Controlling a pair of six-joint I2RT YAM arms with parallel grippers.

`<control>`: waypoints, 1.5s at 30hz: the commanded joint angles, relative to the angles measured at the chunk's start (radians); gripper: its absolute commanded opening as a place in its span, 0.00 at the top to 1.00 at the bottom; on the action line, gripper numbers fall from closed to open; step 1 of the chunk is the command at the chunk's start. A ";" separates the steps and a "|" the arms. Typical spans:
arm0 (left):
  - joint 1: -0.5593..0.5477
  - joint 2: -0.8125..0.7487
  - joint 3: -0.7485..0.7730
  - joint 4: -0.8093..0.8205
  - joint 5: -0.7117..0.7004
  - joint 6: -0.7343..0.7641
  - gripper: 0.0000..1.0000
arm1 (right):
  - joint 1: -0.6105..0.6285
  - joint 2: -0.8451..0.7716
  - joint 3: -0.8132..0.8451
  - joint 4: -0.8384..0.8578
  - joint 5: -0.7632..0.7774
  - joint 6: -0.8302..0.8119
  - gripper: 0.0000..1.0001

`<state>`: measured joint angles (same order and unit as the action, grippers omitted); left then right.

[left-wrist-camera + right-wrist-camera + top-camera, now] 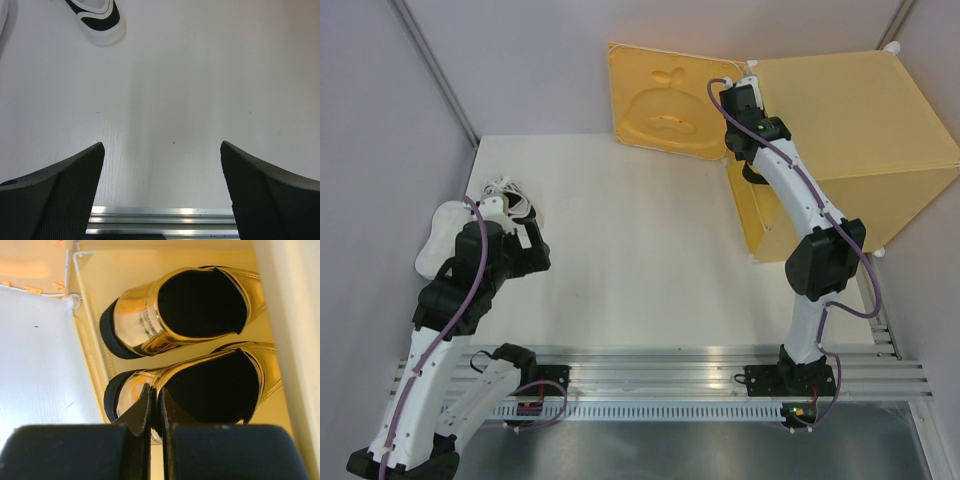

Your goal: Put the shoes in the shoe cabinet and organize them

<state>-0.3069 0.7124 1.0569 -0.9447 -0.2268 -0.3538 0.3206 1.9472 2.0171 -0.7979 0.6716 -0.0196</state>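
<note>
**Top external and wrists: job about half done**

Top external: the right gripper [740,95] is at the cabinet [850,130] mouth. Two white shoes [505,200] lie just beyond the left gripper [535,250].

Left wrist: jaws wide apart and empty, with one white shoe ahead to their left.

Right wrist: jaws closed, seemingly pinching the near gold shoe [131,386]. The far gold shoe [135,320] sits just beyond, and both are inside. No writing is readable.
</note>
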 commanded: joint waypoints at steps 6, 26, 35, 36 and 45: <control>0.005 -0.008 0.003 0.003 0.006 -0.036 0.00 | -0.012 -0.076 -0.044 0.127 0.194 -0.124 0.96; 0.005 0.002 0.006 0.004 0.000 -0.031 0.00 | -0.032 -0.056 -0.092 0.187 0.206 -0.132 0.87; 0.005 -0.001 0.006 0.003 -0.002 -0.031 0.00 | -0.043 -0.054 -0.089 0.200 0.214 -0.144 0.91; 0.005 -0.001 0.005 0.004 -0.002 -0.033 0.00 | -0.044 -0.056 -0.090 0.200 0.215 -0.144 0.91; 0.005 -0.008 0.005 0.003 0.000 -0.036 0.00 | -0.054 -0.057 -0.101 0.189 0.201 -0.129 0.89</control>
<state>-0.3069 0.7139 1.0573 -0.9474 -0.2268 -0.3611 0.3077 1.9381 1.9133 -0.6418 0.7959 -0.1322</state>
